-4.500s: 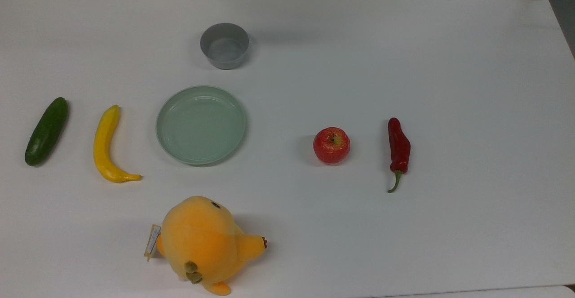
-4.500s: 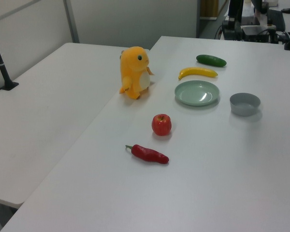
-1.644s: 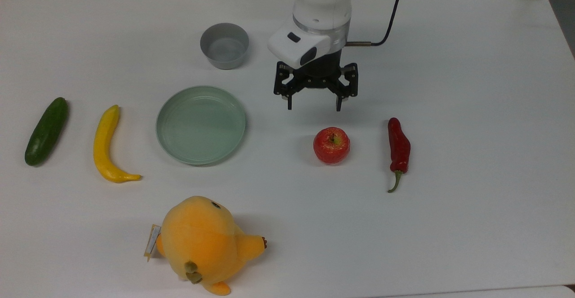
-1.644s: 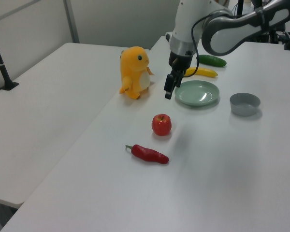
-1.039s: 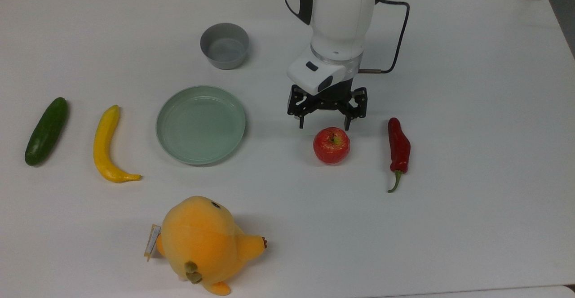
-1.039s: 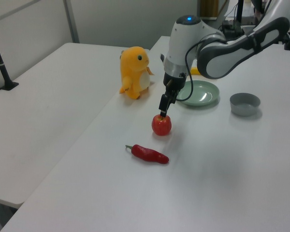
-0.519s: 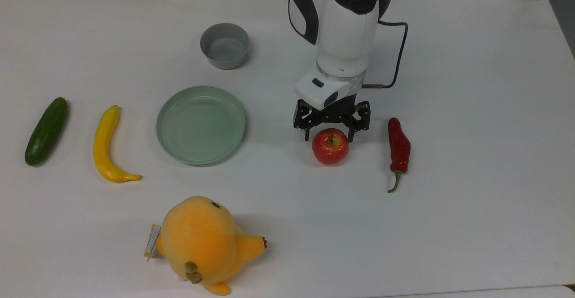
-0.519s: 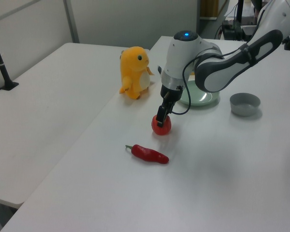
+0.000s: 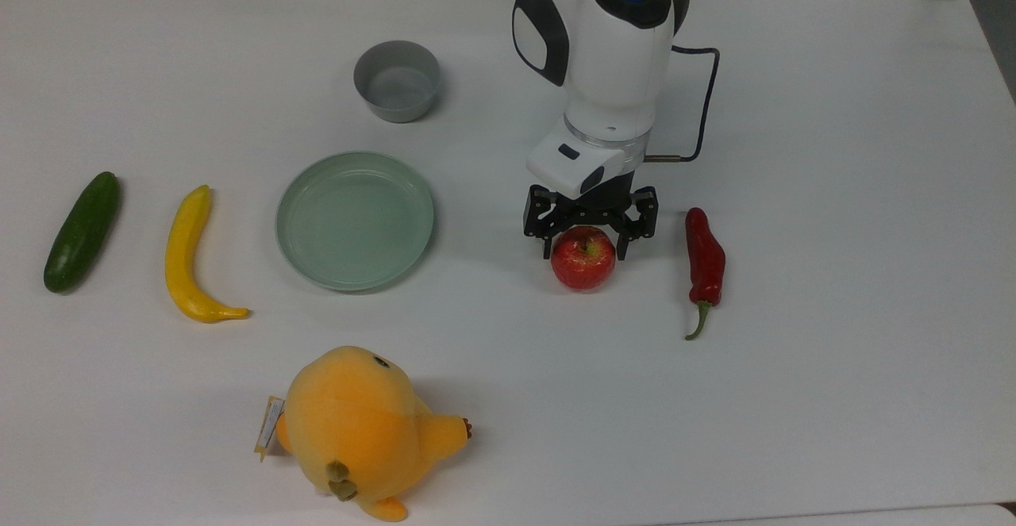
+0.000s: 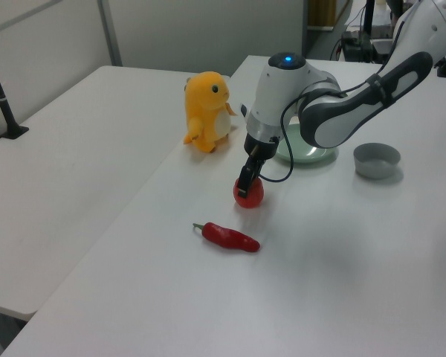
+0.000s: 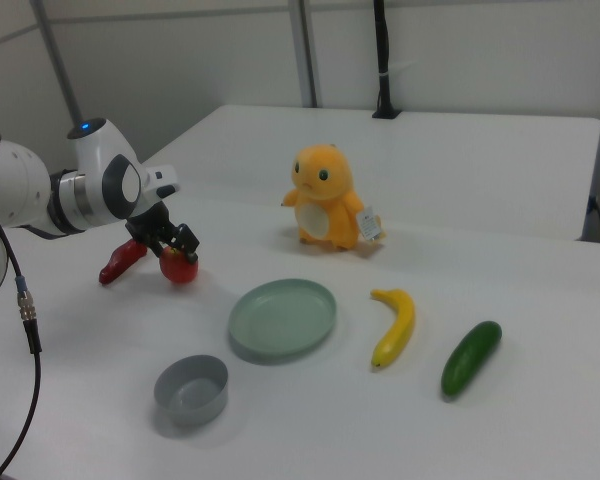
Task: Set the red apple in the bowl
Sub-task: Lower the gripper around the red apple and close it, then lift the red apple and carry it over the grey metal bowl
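Top view has the gripper (image 9: 586, 250) down low over the red apple (image 9: 583, 260), fingers spread apart with one tip on each side of the fruit. There's a sliver of gap on both sides as far as I can see, so it's straddling the apple, not squeezing it. The apple sits on the white table (image 9: 833, 193), and its stem dimple peeks out just below the black finger mounts.

Relative to the gripper in the top view: the red chili pepper (image 9: 704, 260) lies just to the right, apart from the right finger. The pale green plate (image 9: 355, 220) is off to the left, and the bowl (image 9: 397, 80) is up and to the left, beyond the plate and well apart from the gripper. Further left are the yellow banana (image 9: 189, 260) and then the cucumber (image 9: 82, 232). The orange plush toy (image 9: 361, 429) is down and to the left.

In the left view the gripper (image 10: 245, 186) hides the top of the apple (image 10: 249, 195). In the right view the apple (image 11: 179, 265) sits under the gripper (image 11: 172, 248), with the chili (image 11: 122, 262) just to the right view's left of it and the bowl (image 11: 191, 388) nearer the camera.
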Robot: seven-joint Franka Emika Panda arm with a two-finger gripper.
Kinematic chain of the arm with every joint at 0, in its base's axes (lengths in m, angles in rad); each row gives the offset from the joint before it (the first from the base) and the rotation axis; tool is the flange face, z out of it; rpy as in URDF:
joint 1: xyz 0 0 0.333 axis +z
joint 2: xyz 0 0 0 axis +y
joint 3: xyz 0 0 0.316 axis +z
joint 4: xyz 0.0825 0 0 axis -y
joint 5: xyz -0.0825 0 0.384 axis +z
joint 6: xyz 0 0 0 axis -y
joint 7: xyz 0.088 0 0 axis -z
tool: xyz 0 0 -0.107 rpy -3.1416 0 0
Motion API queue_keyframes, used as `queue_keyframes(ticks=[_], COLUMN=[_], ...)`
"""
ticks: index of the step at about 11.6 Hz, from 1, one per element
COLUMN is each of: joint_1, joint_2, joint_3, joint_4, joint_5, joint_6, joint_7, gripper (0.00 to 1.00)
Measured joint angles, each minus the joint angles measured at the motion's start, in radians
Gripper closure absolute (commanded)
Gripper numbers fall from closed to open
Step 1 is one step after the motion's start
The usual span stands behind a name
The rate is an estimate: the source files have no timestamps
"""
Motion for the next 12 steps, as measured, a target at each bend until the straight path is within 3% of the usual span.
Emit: queue_keyframes(ticks=[1, 2, 8, 10, 12], joint_1=[0.004, 0.007, -0.001, -0.014, -0.028], joint_2=[0.005, 0.008, -0.017, -0.087, -0.188], joint_3=[0.000, 0.000, 0.000, 0.000, 0.000], joint_4=[0.000, 0.000, 0.027, 0.028, 0.027], joint_5=[-0.020, -0.037, -0.043, -0.029, 0.035], joint_6=[0.000, 0.000, 0.001, -0.070, -0.204], joint_7=[0.001, 0.002, 0.005, 0.009, 0.010], gripper=[0.66, 0.79, 0.82, 0.82, 0.82])
